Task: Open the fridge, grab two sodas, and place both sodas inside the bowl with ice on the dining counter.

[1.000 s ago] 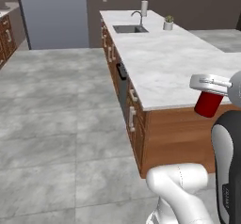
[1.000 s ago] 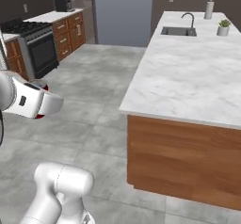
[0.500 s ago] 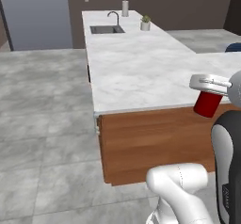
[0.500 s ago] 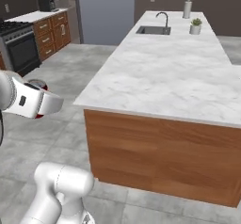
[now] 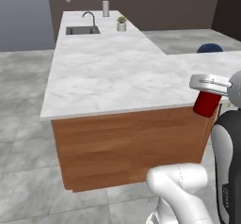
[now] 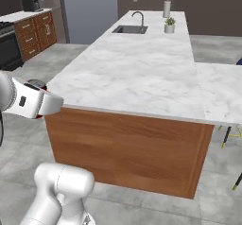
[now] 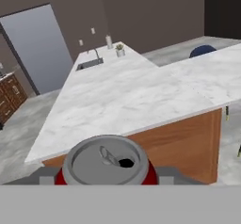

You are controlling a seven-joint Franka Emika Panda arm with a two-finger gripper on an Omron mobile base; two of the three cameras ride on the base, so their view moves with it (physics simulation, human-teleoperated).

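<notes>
The gripper [image 5: 208, 95] is closed around a red soda can [image 7: 105, 162], holding it up in the air beside the marble counter [image 5: 113, 77] so it will not drop while it gets carried to the bowl.

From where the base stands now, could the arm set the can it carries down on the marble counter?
Probably yes. The gripper is shut on the soda can, held just short of the near edge of the counter, and the marble beside it is bare. The bowl with ice cannot be seen from here.
</notes>
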